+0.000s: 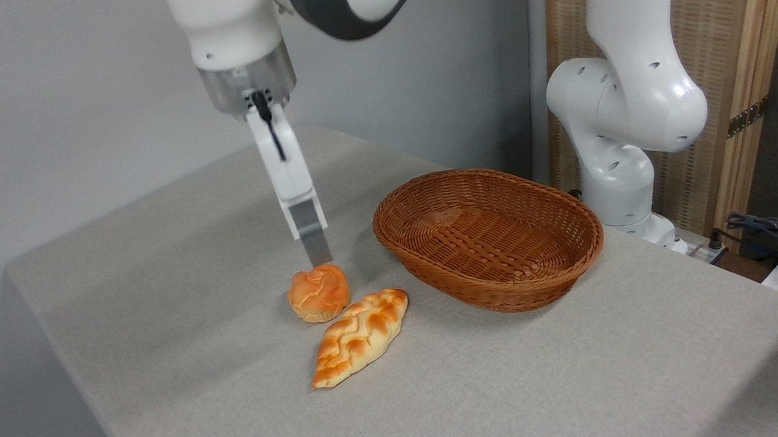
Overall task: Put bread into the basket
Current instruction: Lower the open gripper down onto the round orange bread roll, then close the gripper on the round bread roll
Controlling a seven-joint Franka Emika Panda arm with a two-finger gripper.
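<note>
Grey table (574,369), bread (318,293) just below claw (318,253)

White Panda arm with rounded glossy segments

Dark grey band at one joint, small round screw holes on the casing, silvery wrist collar, black cable down the white, grey-tipped end effector (316,246).

Looks like a robotics lab: white robot arm (625,96) bolted beside a grey-clothed table (575,383), plain grey wall (50,97), loose cables (768,229) trailing at right.
</note>
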